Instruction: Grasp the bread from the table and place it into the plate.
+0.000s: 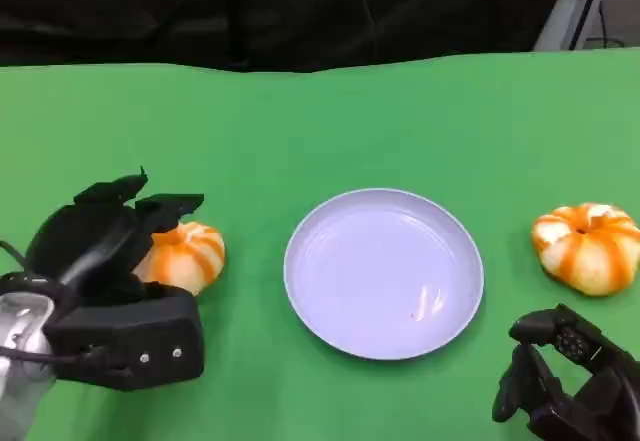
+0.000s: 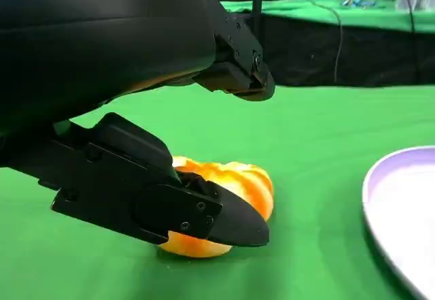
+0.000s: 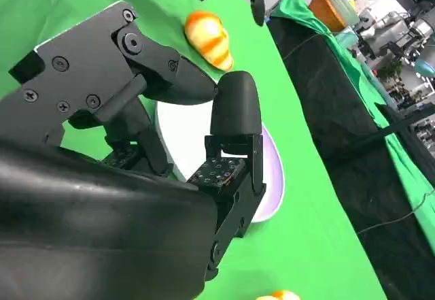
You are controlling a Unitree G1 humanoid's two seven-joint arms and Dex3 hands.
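Note:
Two orange-and-white striped breads lie on the green table, with a pale lilac plate (image 1: 384,273) between them. The left bread (image 1: 188,257) sits on the cloth under my left hand (image 1: 110,281). In the left wrist view the thumb (image 2: 170,205) lies low in front of this bread (image 2: 238,184), while the other fingers (image 2: 231,55) hang above it with a gap. The plate's rim (image 2: 401,211) is close by. The right bread (image 1: 588,247) lies beyond my right hand (image 1: 570,386), whose fingers (image 3: 234,130) are curled in on nothing.
The table's far edge meets a black curtain (image 1: 300,11). In the right wrist view the plate (image 3: 272,184) lies past my right hand (image 3: 136,177), and the left bread (image 3: 209,38) lies farther off. Green cloth stretches behind the plate.

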